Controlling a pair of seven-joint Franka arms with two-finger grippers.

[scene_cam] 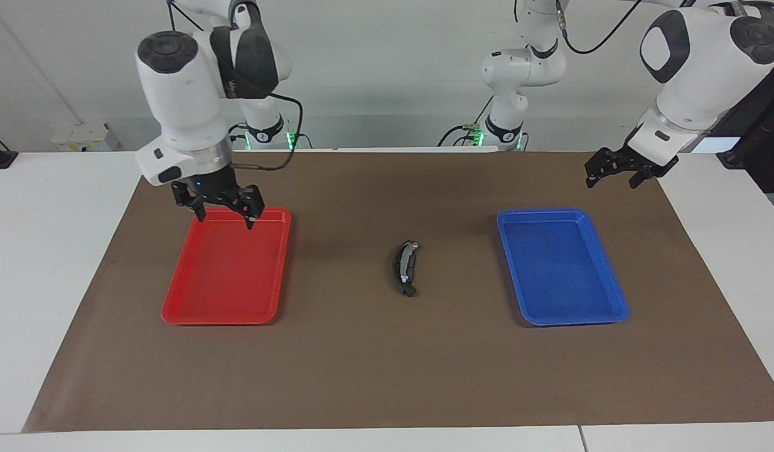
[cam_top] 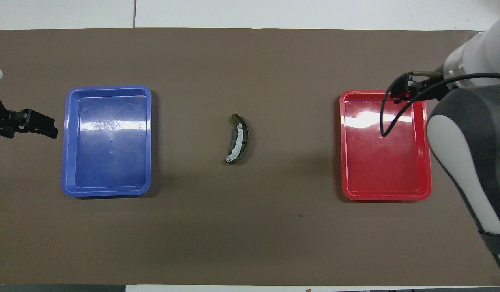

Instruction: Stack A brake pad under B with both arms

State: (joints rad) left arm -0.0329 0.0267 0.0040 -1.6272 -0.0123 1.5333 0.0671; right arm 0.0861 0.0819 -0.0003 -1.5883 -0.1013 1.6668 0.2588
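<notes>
B [scene_cam: 405, 268], the black crescent piece with a light grey strip, lies in the middle of the brown mat between the two trays; it also shows in the overhead view [cam_top: 238, 140]. A short dark grey part, apparently the A brake pad [cam_top: 234, 140], shows at its inner curve, mostly covered by B. My right gripper [scene_cam: 226, 213] is open and empty, over the far side of the red tray [scene_cam: 192, 307]. My left gripper [scene_cam: 614, 176] is open and empty, raised over the mat beside the blue tray [scene_cam: 612, 311]; it also shows in the overhead view [cam_top: 47, 127].
The red tray [cam_top: 385, 196] at the right arm's end and the blue tray [cam_top: 106, 192] at the left arm's end hold nothing. The brown mat [scene_cam: 387, 376] covers most of the white table.
</notes>
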